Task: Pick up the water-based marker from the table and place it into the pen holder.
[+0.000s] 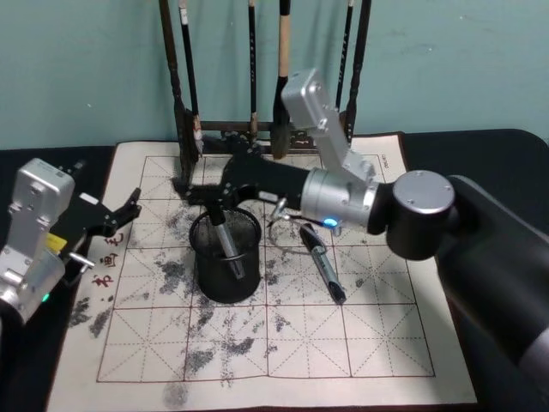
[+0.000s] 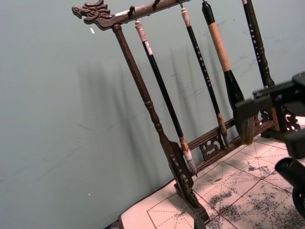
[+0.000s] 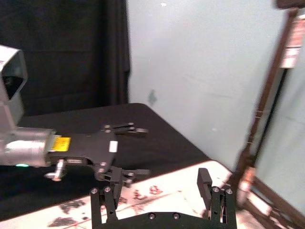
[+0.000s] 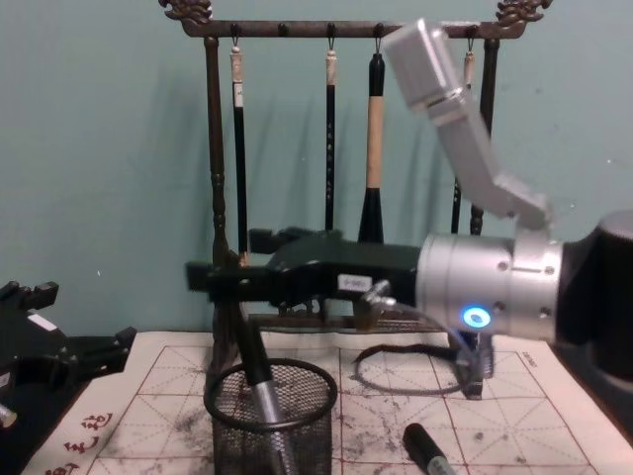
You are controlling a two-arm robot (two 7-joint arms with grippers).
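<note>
The pen holder [image 1: 227,273], a round black mesh cup, stands on the mat left of centre, also in the chest view [image 4: 315,416]. A marker [image 1: 230,247] with a black top and grey body leans inside it [image 4: 259,381]. My right gripper [image 1: 200,194] hovers well above the cup's rim, open, with its fingers [image 3: 213,196] spread wide and nothing between them [image 4: 213,279]. A second, black marker [image 1: 322,263] lies on the mat to the right of the cup [image 4: 428,448]. My left gripper [image 1: 127,216] rests open at the mat's left edge [image 3: 128,151].
A tall dark wooden brush rack [image 1: 257,129] with several hanging brushes [image 2: 162,90] stands at the mat's back edge, right behind my right arm. The ink-stained gridded mat [image 1: 283,343] has free room in front. Black cloth [image 1: 506,163] covers the table around it.
</note>
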